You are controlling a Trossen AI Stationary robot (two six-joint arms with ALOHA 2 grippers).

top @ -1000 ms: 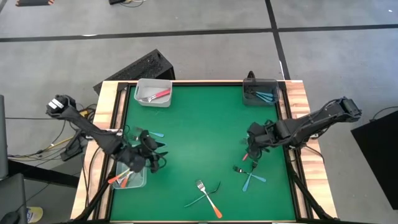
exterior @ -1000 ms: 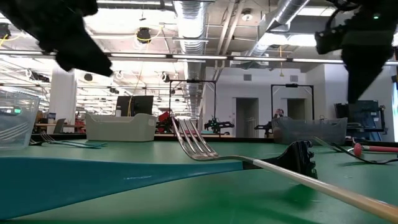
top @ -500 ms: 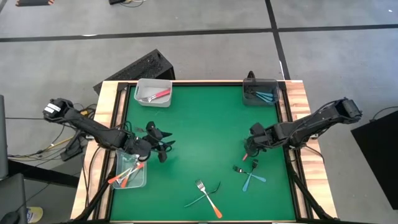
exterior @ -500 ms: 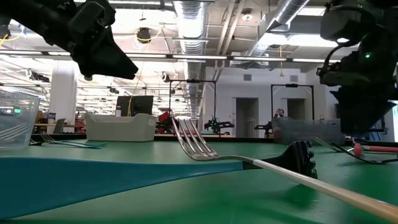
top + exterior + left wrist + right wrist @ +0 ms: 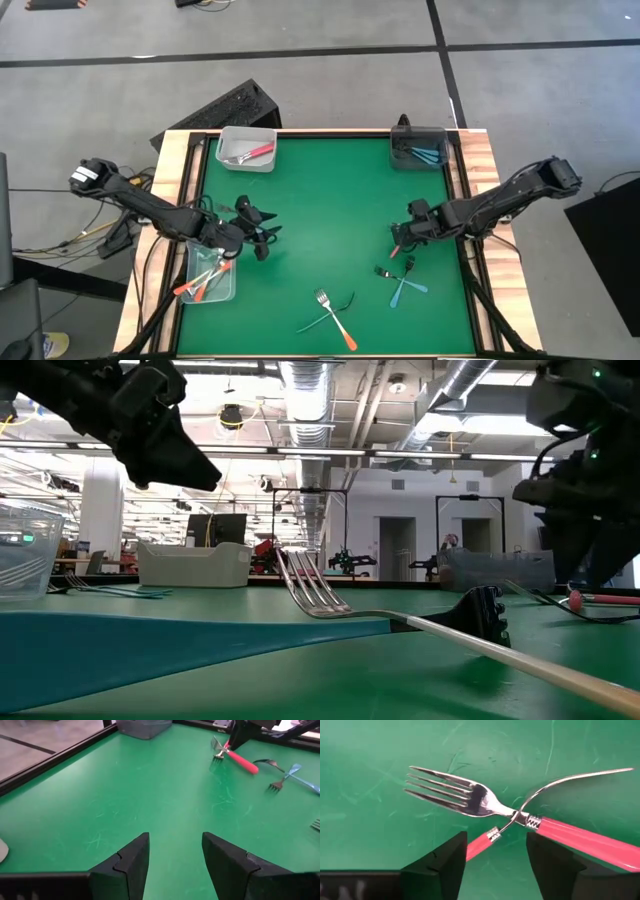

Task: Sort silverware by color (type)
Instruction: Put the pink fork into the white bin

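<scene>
Two red-handled utensils lie crossed on the green mat at the right. One is a fork [image 5: 455, 795] with a pink-red handle [image 5: 585, 842]. The other's red handle [image 5: 481, 845] runs between the fingers of my right gripper [image 5: 495, 865], which stands open just above them, pointing steeply down [image 5: 398, 244]. My left gripper [image 5: 175, 855] is open and empty, held above the mat left of centre [image 5: 260, 238]. Blue-handled utensils [image 5: 407, 285] and an orange-handled fork [image 5: 337, 322] lie loose near the front edge.
A clear bin [image 5: 210, 282] with orange-handled pieces sits at the near left. A light-grey bin [image 5: 247, 150], holding a red-handled piece, is at the far left. A dark bin [image 5: 420, 150] with blue-handled ones stands at the far right. Bare mat [image 5: 330, 210] lies between the arms.
My right gripper has dropped toward the crossed red-handled utensils and rolled about its own axis. My left gripper has swung away from above the near-left clear bin toward the table's middle, then kept still. No utensil has moved.
</scene>
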